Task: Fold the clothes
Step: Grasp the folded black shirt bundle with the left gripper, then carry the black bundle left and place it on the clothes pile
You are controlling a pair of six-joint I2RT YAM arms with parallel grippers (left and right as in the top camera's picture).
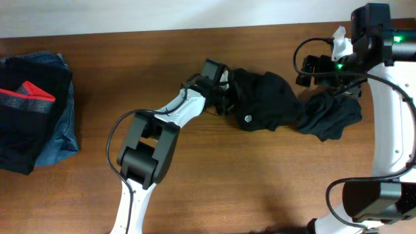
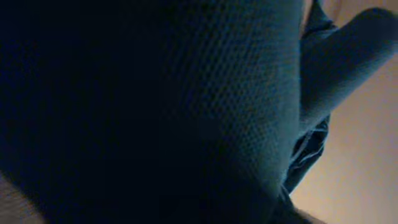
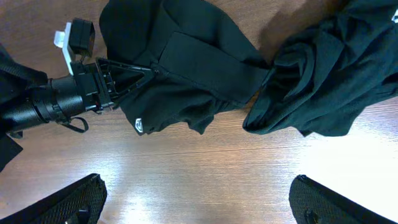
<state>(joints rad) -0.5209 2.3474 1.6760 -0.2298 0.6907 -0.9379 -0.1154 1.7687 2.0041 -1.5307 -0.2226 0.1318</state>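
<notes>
1. Lying crumpled on the brown table point(image 1: 260, 182), the black shirt point(image 1: 266, 101) is bunched in a loose heap, with a small white logo point(image 1: 247, 118) showing on its near edge.
2. Just beside the shirt, on its right and touching it, a second plain dark piece point(image 1: 331, 117) lies wrinkled and twisted; the right wrist view shows the two meeting at a narrow fold.
3. At the shirt's left edge sits the left gripper point(image 3: 149, 71), its arm reaching in from the near side of the table. Its tips press into the cloth there.
4. Black woven cloth fills nearly the whole left wrist view, so the fingers are hidden, and I cannot tell whether the jaws are parted or pinched on the shirt.
5. Above and to the right of the shirt, over the dark piece, hangs the right gripper point(image 3: 199, 202). Its fingers point(image 3: 68, 202) stand wide apart at the two lower corners of its own view, holding nothing.
6. Well apart from the shirt, at the far left of the table, a separate pile holds blue denim point(image 1: 62, 133) under a black piece with red and grey stripes point(image 1: 29, 97).
</notes>
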